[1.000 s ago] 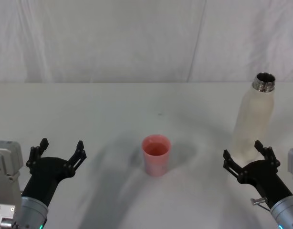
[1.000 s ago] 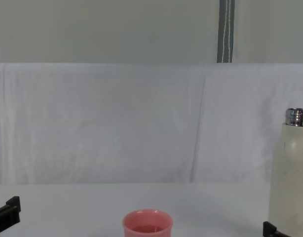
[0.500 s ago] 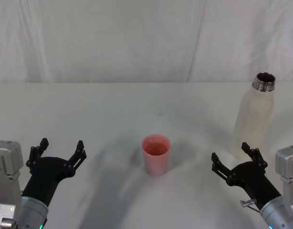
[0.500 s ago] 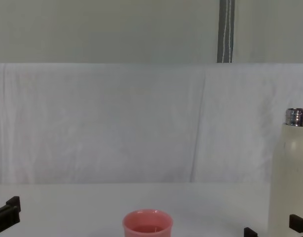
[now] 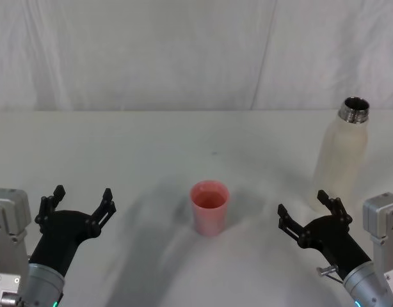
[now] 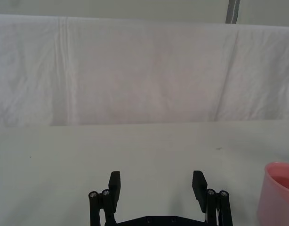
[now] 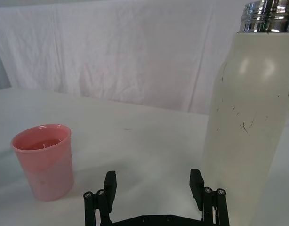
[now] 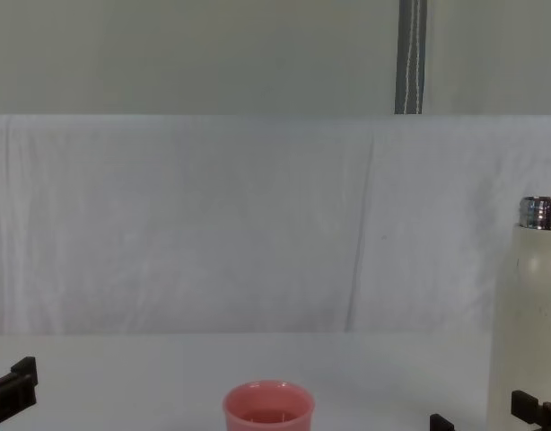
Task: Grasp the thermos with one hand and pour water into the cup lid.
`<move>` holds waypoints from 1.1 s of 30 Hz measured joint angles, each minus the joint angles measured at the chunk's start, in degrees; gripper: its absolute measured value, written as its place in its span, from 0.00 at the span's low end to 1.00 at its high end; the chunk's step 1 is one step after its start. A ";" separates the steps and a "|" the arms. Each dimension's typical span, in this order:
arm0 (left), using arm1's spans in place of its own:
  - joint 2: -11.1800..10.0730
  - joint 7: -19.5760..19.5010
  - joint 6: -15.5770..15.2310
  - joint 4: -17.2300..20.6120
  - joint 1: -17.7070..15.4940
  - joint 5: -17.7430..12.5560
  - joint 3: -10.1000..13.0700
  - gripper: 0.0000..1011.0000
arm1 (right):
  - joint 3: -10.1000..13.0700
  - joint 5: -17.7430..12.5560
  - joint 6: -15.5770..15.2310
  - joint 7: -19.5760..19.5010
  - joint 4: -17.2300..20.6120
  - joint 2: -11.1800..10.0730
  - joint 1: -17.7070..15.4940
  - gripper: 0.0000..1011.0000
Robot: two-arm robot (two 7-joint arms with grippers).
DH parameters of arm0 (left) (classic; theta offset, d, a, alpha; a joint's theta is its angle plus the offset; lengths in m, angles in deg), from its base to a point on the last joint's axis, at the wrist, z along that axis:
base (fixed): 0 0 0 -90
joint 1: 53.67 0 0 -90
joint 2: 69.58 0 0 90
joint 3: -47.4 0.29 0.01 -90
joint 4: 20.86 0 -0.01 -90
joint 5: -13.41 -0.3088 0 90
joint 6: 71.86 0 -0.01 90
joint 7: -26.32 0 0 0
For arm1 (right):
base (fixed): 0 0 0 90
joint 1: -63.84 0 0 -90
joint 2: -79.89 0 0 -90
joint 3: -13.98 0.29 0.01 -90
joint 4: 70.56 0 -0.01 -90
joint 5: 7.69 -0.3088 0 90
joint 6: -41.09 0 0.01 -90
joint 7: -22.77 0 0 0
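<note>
The thermos (image 5: pixel 340 160) stands upright at the right of the head view, cap off, its silver threaded neck (image 5: pixel 354 110) open to the air; in the chest view it rises at the right edge, far taller than the cup lid (image 5: pixel 209 207), which sits at the lower middle of the head view on the white table (image 5: pixel 152 147). A little liquid seems to lie in the cup lid, though how much cannot be told.

The right gripper (image 5: pixel 307 218) hovers at the lower right of the head view, fingers spread apart and holding nothing; it sits near the thermos base but a touch toward the cup side, so the bottle is not yet between the fingers; the right wrist view shows the thermos off to one side of the spread fingers. The left gripper (image 5: pixel 79 203) waits at the lower left, fingers likewise apart and empty.

The risks, as I judge them: a finger advancing off-centre could nudge the tall bottle and tip it, spilling through the open neck; a low grip on the smooth wall could slip once tilted; pouring from too far off could miss the small cup lid or knock it over.
</note>
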 joint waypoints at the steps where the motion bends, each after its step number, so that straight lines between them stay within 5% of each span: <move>1: 0.00 0.00 0.00 0.00 0.00 0.00 0.00 0.99 | -0.01 -0.06 0.11 0.00 -0.14 0.02 0.03 0.99; 33: 0.00 0.00 0.00 0.00 0.00 0.00 0.00 0.99 | 0.03 -0.23 0.42 0.06 -0.45 0.10 0.07 0.99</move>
